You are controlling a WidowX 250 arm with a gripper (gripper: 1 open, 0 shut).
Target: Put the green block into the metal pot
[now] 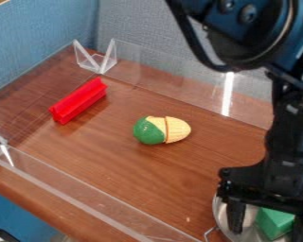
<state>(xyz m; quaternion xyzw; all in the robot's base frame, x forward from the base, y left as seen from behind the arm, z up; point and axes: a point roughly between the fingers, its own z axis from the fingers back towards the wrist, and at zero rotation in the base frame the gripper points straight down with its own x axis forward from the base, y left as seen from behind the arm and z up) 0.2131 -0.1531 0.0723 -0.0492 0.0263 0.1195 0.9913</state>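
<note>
The green block [279, 224] lies inside the metal pot [222, 220] at the front right corner. Most of the pot is hidden behind the arm, and only a bit of its left rim shows. My gripper [268, 210] hangs right over the pot with its black fingers [231, 202] spread wide, one on each side of the block. The fingers are apart from the block and hold nothing.
A long red block [79, 99] lies at the left of the wooden table. A green and yellow toy [161, 129] sits in the middle. A clear plastic wall [79, 198] runs along the front edge, and a clear stand [96, 57] is at the back left.
</note>
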